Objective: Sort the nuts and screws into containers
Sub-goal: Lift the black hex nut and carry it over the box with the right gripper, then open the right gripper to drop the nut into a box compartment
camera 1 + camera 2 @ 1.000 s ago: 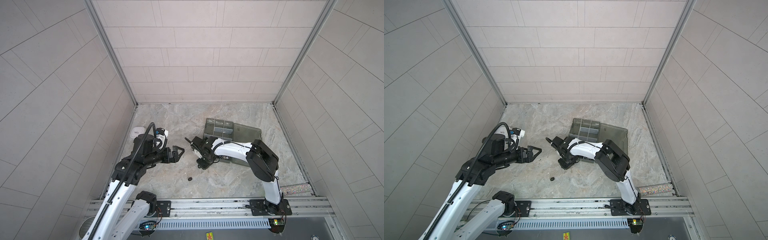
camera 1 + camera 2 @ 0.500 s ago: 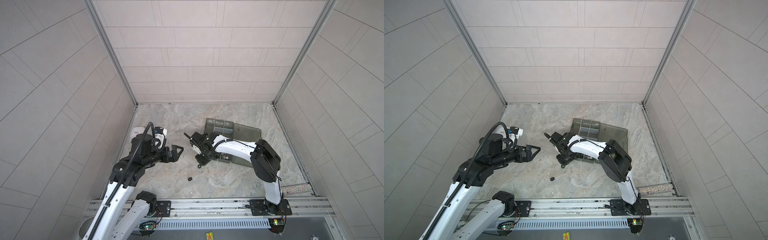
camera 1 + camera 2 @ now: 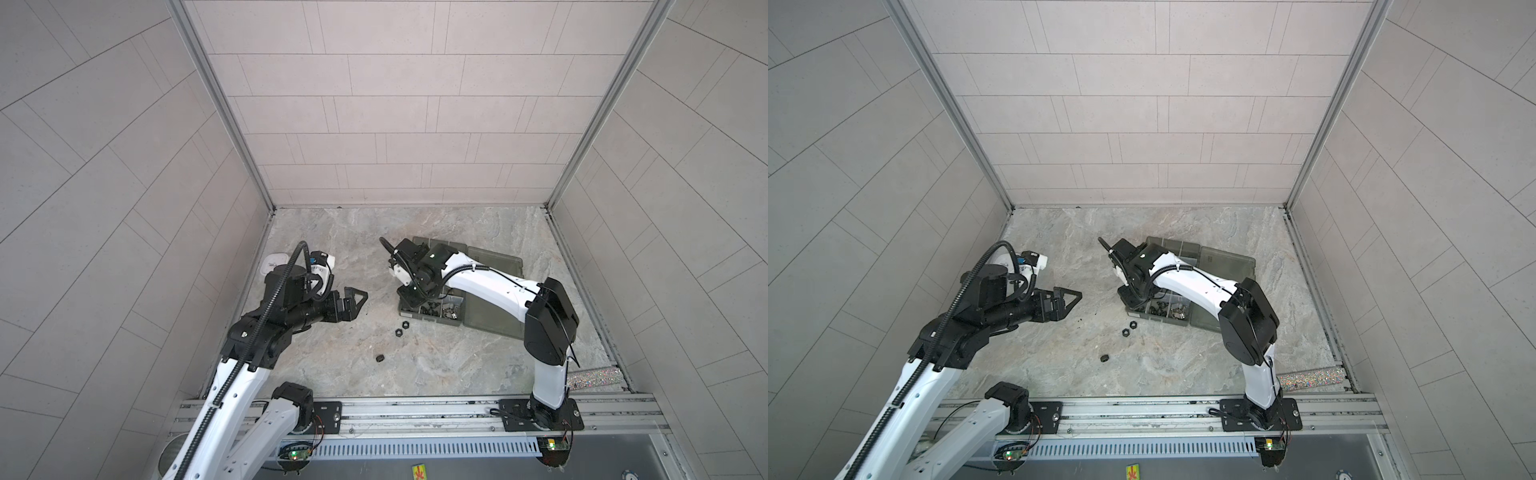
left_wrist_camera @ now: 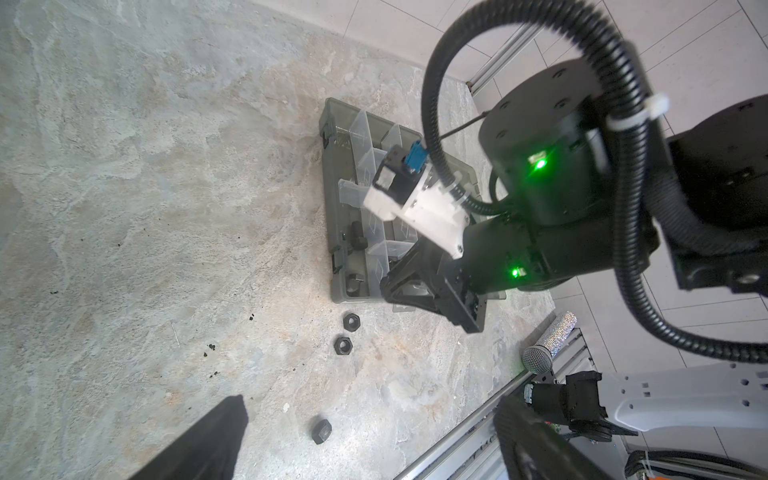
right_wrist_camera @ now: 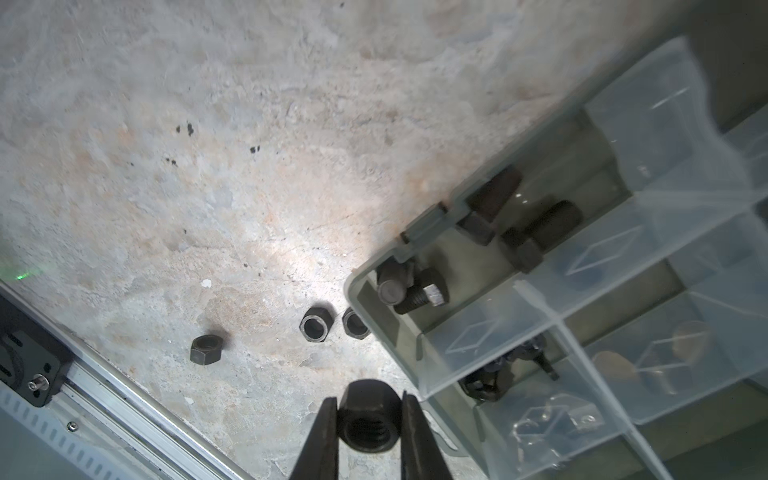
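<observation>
One organizer box [image 3: 494, 264] lies open on the surface, a corner compartment holding screws [image 5: 415, 291]. Left claw [image 3: 360, 303] hangs wide open and empty, well apart from it. Right claw [image 5: 369, 401] is nearly closed, pinching a black nut [image 5: 368, 428] beside that corner. Released too early, it could join the three loose nuts [image 5: 316, 326] or drop among the screws.

White arm links [image 3: 490, 286], black joints [image 3: 548, 328], corrugated black cable [image 4: 431, 108], green lights [image 4: 539, 163]
</observation>
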Controlling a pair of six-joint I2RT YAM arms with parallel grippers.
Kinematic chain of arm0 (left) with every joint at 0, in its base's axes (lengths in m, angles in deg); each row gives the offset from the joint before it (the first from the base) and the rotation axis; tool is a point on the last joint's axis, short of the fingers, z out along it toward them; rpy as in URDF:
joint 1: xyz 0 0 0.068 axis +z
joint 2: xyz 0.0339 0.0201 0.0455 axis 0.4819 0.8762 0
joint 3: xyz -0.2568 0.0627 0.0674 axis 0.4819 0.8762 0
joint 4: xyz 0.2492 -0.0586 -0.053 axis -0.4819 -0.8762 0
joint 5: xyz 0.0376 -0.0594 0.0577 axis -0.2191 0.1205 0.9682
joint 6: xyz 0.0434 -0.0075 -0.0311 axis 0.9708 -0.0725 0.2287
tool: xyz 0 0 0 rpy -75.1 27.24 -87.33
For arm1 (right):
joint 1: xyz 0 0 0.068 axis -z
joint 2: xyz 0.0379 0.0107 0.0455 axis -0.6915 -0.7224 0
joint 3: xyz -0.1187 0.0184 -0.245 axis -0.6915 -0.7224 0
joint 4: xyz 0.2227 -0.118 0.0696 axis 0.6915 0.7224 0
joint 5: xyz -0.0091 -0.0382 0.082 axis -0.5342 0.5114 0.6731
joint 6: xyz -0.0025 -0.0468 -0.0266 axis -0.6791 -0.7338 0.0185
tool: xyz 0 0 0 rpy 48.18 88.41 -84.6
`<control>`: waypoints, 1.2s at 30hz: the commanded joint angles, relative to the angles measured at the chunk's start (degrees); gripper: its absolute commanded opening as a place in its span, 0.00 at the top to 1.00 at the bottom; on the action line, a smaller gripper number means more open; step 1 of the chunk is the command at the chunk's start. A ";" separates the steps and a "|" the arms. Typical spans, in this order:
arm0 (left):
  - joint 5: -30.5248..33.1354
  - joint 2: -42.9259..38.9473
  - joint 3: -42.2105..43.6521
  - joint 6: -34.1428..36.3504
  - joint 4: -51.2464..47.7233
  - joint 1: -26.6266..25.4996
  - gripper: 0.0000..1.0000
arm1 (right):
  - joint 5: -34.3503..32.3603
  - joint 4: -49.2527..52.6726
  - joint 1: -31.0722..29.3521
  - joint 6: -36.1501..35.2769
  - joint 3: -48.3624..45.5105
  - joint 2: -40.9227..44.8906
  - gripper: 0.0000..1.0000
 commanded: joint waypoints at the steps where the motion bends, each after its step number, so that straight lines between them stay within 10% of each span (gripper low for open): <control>1: -0.75 0.71 -2.04 0.41 2.09 -0.11 0.00 | -0.56 3.16 3.52 -2.01 1.21 1.42 0.91; 21: -2.31 9.16 -6.04 1.19 5.45 -0.11 0.00 | -0.24 2.84 15.87 -4.42 3.57 -6.50 0.89; 36: -4.02 10.70 -5.65 2.00 5.94 -1.28 0.00 | -1.99 4.57 15.10 -3.95 1.52 -1.44 0.48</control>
